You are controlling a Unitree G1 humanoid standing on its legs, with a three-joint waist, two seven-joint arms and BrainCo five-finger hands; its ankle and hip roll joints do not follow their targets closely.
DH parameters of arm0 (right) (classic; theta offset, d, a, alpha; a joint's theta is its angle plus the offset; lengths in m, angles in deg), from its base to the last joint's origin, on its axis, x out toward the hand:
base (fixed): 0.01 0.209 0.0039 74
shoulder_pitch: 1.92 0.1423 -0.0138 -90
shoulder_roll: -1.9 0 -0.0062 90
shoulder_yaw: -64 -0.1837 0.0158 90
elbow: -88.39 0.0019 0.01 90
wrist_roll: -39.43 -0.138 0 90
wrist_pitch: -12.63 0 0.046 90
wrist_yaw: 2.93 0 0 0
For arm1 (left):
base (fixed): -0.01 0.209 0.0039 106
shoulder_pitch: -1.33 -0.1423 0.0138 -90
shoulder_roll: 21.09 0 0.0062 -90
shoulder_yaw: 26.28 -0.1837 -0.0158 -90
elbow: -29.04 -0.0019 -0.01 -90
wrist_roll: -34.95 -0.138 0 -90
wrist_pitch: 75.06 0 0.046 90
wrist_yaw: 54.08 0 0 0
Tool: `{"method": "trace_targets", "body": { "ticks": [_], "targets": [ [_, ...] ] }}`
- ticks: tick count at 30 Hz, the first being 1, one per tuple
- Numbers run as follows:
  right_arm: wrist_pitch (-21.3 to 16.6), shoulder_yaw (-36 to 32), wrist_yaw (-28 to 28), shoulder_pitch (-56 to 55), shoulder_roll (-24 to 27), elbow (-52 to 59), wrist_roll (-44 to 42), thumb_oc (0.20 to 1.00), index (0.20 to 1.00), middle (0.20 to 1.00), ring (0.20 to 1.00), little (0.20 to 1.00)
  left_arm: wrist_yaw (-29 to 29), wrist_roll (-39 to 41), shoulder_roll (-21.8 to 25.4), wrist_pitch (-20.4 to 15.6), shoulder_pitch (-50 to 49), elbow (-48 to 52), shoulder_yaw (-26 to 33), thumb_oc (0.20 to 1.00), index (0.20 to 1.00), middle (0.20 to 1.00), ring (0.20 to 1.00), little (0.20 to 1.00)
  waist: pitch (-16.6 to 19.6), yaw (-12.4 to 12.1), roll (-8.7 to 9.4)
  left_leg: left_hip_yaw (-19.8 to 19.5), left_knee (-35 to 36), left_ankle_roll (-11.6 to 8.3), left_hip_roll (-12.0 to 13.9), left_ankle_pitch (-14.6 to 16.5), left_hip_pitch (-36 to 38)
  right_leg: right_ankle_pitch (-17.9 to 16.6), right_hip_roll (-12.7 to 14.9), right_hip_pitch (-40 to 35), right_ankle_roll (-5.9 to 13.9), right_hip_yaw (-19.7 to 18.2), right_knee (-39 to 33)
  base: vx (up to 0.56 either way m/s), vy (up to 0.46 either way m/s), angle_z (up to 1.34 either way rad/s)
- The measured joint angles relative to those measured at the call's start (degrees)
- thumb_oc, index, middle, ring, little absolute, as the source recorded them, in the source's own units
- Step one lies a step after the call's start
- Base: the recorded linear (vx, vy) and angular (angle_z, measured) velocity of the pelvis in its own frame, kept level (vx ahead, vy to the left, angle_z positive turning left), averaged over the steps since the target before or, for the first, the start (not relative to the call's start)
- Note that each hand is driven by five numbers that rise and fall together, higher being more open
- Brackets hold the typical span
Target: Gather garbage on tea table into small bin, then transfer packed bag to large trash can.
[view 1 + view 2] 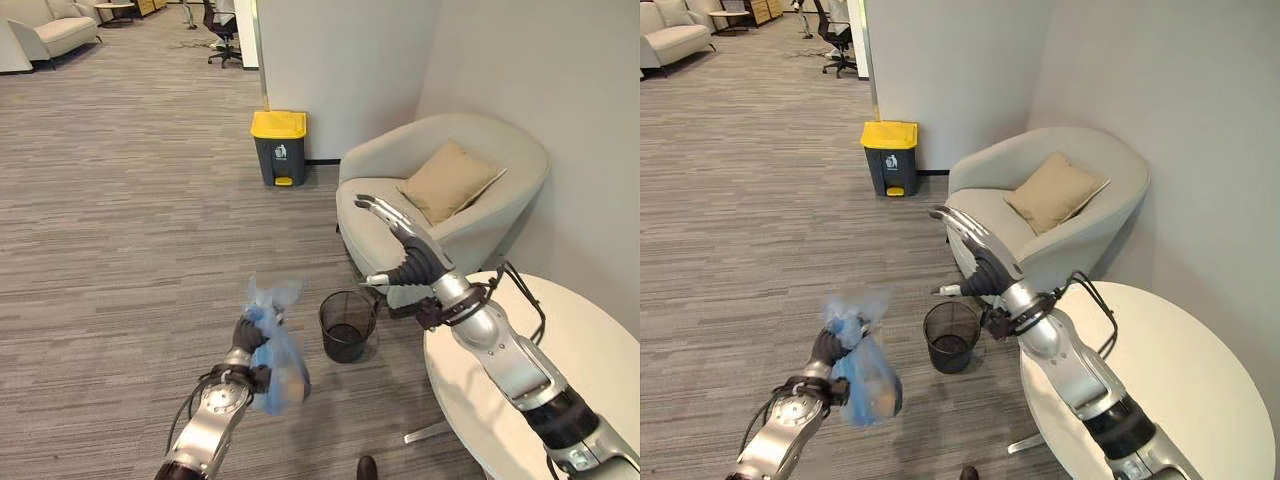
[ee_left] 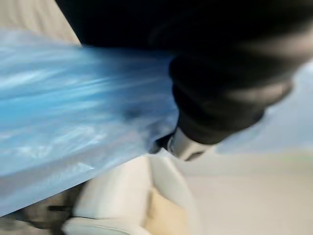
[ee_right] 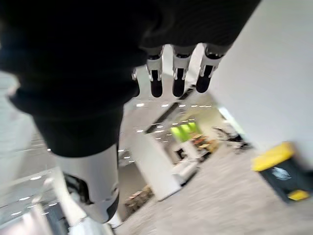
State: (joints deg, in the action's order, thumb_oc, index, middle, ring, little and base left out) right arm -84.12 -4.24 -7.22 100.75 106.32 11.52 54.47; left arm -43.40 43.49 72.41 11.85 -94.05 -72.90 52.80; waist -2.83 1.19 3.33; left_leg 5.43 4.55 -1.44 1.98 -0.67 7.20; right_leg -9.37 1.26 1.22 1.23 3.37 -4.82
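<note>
Blue plastic bag (image 1: 278, 365), unknotted and only partly filled, hangs lower centre-left of the left eye view, left hand (image 1: 251, 335) with fingers curled round its neck. Black mesh bin (image 1: 347, 325) sits mid-frame on the carpet, no liner in it that I can make out. White round table (image 1: 590, 360) at lower right; the part in frame carries no garbage. Right hand (image 1: 385, 222) is raised mid-frame in front of the beige armchair (image 1: 445, 190), fingers straight, nothing in them. Large grey trash can with yellow lid (image 1: 278, 147) stands upper centre by the wall, lid down, well apart from the bag.

Right eye view: same layout; bag at lower left, trash can upper left of centre.

Left wrist view: blue film fills the left half, bunched against the dark cover; fingers themselves hidden here.

Right wrist view: dark-tipped fingers (image 3: 178, 73) extended along the top, holding nothing; trash can at right edge.

Judgement: gathering and bagging look done, bag is out of the small bin. Left: carry across the carpet to the trash can, open the lid, drop the bag in.
</note>
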Motion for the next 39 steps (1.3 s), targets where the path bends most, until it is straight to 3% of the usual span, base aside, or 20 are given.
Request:
{"method": "trace_targets", "body": {
  "ticks": [3, 7, 19, 21, 22, 23, 24, 26, 28, 29, 31, 34, 36, 37, 38, 39],
  "targets": [
    [1.1, -7.0, 1.3, -12.8, 0.2, -7.9, -4.5, 1.0, 1.0, 1.0, 1.0, 1.0, -1.0, 1.9, -0.2, 0.1, -4.6, -2.8, 6.3, 0.2, 0.2, 0.2, 0.2, 0.2, -0.3, 0.0, -0.49, 0.0, 0.0, 0.04, 0.0, 0.0, -0.1, 0.0, 0.0, 0.1, 0.01, 0.0, -0.2, -0.02, -0.014, -0.01],
    [3.8, -10.4, 4.5, -22.0, -0.4, -19.6, -8.3, 1.0, 1.0, 1.0, 1.0, 1.0, -3.2, 2.9, -0.1, 0.1, -6.5, -7.9, 10.1, 0.2, 0.2, 0.2, 0.2, 0.2, -0.7, 0.0, -1.1, 0.1, 0.0, 0.15, 0.1, 0.1, -0.3, 0.4, 0.0, 0.3, -0.45, 0.1, -0.2, -0.02, -0.013, -0.01],
    [5.9, -14.0, 6.3, -23.2, -1.8, -28.6, -10.7, 1.0, 1.0, 1.0, 1.0, 1.0, -7.0, 4.0, 0.8, 0.5, -10.7, -13.0, 11.6, 0.2, 0.2, 0.2, 0.2, 0.2, -1.8, -0.2, -0.93, -0.8, 0.1, 0.69, 0.4, 0.1, -1.5, 0.4, -0.1, 0.9, -0.48, 1.1, -0.2, -0.04, -0.031, 0.05],
    [5.7, -14.0, 5.8, -21.6, -2.1, -32.0, -10.8, 1.0, 1.0, 1.0, 1.0, 1.0, -7.5, 4.0, 0.4, 0.5, -11.2, -13.2, 11.6, 0.2, 0.2, 0.2, 0.2, 0.2, -4.5, -1.7, -1.46, -2.5, -3.8, -0.01, 0.3, -0.4, -5.7, 0.1, 0.1, 2.4, -0.09, 2.4, 0.2, -0.3, -0.023, 0.6],
    [6.0, -14.0, 5.5, -20.7, -2.2, -33.6, -11.0, 1.0, 1.0, 1.0, 1.0, 1.0, -7.6, 4.1, 0.3, 0.4, -8.1, -13.8, 11.1, 0.2, 0.2, 0.2, 0.2, 0.2, -7.2, -2.0, -1.26, -5.4, -6.5, -0.44, 0.1, -0.3, -9.6, 0.2, 0.6, 3.3, -0.4, 5.3, 0.2, -0.23, 0.051, 1.42],
    [5.9, -14.0, 4.6, -20.1, -2.3, -34.3, -11.2, 1.0, 1.0, 1.0, 1.0, 1.0, -7.6, 4.1, 0.2, 0.5, -5.2, -14.1, 10.6, 0.2, 0.2, 0.2, 0.2, 0.2, -9.4, -1.6, -1.59, -4.6, -9.2, -1.54, 0.7, 0.3, -13.1, 0.0, 1.5, 3.8, -1.26, 9.6, 0.2, -0.06, 0.077, 1.49],
    [6.0, -13.9, 4.4, -20.2, -2.8, -34.6, -11.2, 1.0, 1.0, 1.0, 1.0, 1.0, -7.7, 4.1, 0.3, 0.5, -4.4, -14.1, 10.8, 0.2, 0.2, 0.2, 0.2, 0.2, -10.0, -1.9, -0.93, -1.7, -10.0, -0.12, 1.2, 1.5, -13.5, 0.1, 2.3, 4.3, -2.13, 10.7, 0.4, -0.01, 0.073, 1.07],
    [5.9, -13.8, 3.8, -19.8, -3.9, -33.9, -11.2, 1.0, 1.0, 1.0, 1.0, 1.0, -8.2, 4.1, 0.7, 0.7, -3.2, -14.3, 10.9, 0.2, 0.2, 0.2, 0.2, 0.2, -10.6, -0.3, 0.3, 10.0, -15.2, 0.46, 3.7, 3.6, -14.3, 0.1, 4.6, 4.0, -2.51, 14.1, 0.3, 0.06, 0.108, 0.83],
    [5.9, -14.1, 3.6, -19.1, -3.9, -33.6, -11.2, 1.0, 1.0, 1.0, 1.0, 1.0, -8.3, 4.0, 0.6, 0.4, -3.3, -14.0, 10.9, 0.2, 0.2, 0.2, 0.2, 0.2, -10.5, -0.2, -0.53, 9.6, -12.5, -0.22, 4.1, 4.4, -10.8, 0.6, 4.7, 5.1, -1.7, 13.9, 2.2, 0.13, 0.163, 0.34],
    [6.0, -14.2, 3.4, -18.5, -4.5, -33.6, -11.2, 1.0, 1.0, 1.0, 1.0, 1.0, -8.4, 4.0, 0.9, 0.6, -2.9, -14.3, 10.9, 0.2, 0.2, 0.2, 0.2, 0.2, -10.6, 0.2, -0.01, 9.5, -10.6, -0.46, 3.3, 4.3, -10.6, 0.7, 5.6, 5.0, -0.78, 13.9, 2.3, 0.09, 0.176, 0.19],
    [6.0, -14.1, 3.4, -19.2, -5.5, -33.8, -11.2, 1.0, 1.0, 1.0, 1.0, 1.0, -8.5, 3.9, 1.4, 0.6, -2.9, -14.2, 10.9, 0.2, 0.2, 0.2, 0.2, 0.2, -9.7, 0.2, 1.95, 9.4, -9.1, 0.44, 1.1, 3.5, -10.1, 0.3, 7.4, 5.0, 0.81, 13.6, 2.2, 0.08, 0.212, 0.21],
    [6.0, -13.6, 3.1, -19.1, -8.9, -35.1, -11.1, 1.0, 1.0, 1.0, 1.0, 1.0, -8.4, 3.8, 3.6, 0.6, -3.3, -14.4, 10.9, 0.2, 0.2, 0.2, 0.2, 0.2, -8.0, -0.1, 4.55, 10.2, -9.4, 3.35, -1.5, 4.1, -10.3, 0.2, 10.1, 6.8, 2.38, 12.1, 4.8, 0.1, 0.2, 0.0],
    [6.0, -13.4, 3.1, -18.6, -10.1, -35.2, -11.2, 1.0, 1.0, 1.0, 1.0, 1.0, -8.3, 3.8, 4.5, 0.6, -2.9, -14.9, 10.9, 0.2, 0.2, 0.2, 0.2, 0.2, -8.0, -0.2, 4.53, 10.6, -10.3, 4.61, -2.7, 6.1, -10.2, -0.6, 11.8, 8.8, 3.92, 10.1, 10.2, 0.16, 0.172, -0.08],
    [6.0, -13.3, 3.1, -18.1, -10.3, -35.2, -11.2, 1.0, 1.0, 1.0, 1.0, 1.0, -8.3, 3.8, 4.8, 0.6, -2.6, -15.4, 10.8, 0.2, 0.2, 0.2, 0.2, 0.2, -7.8, 0.1, 3.77, 10.1, -10.2, 5.09, -3.0, 6.5, -10.1, 0.2, 12.6, 12.3, 4.52, 7.6, 17.3, 0.22, 0.124, 0.28],
    [6.0, -13.0, 3.1, -18.7, -10.3, -35.3, -11.2, 1.0, 1.0, 1.0, 1.0, 1.0, -8.3, 3.8, 5.2, 0.6, -2.1, -15.4, 10.7, 0.2, 0.2, 0.2, 0.2, 0.2, -7.6, 1.0, 2.93, 8.2, -8.8, 6.11, -3.3, 4.8, -8.8, 6.4, 10.8, 16.2, 6.69, 2.0, 23.6, 0.31, 0.122, 0.43],
    [6.0, -12.9, 3.1, -18.8, -10.3, -35.2, -11.2, 1.0, 1.0, 1.0, 1.0, 1.0, -8.2, 3.8, 5.6, 0.6, -1.9, -15.5, 10.7, 0.2, 0.2, 0.2, 0.2, 0.2, -7.4, 1.3, 3.12, 7.9, -8.0, 6.57, -3.5, 4.8, -8.4, 8.0, 9.1, 16.8, 6.26, 0.9, 23.4, 0.33, 0.096, 0.35]
  ]
}}
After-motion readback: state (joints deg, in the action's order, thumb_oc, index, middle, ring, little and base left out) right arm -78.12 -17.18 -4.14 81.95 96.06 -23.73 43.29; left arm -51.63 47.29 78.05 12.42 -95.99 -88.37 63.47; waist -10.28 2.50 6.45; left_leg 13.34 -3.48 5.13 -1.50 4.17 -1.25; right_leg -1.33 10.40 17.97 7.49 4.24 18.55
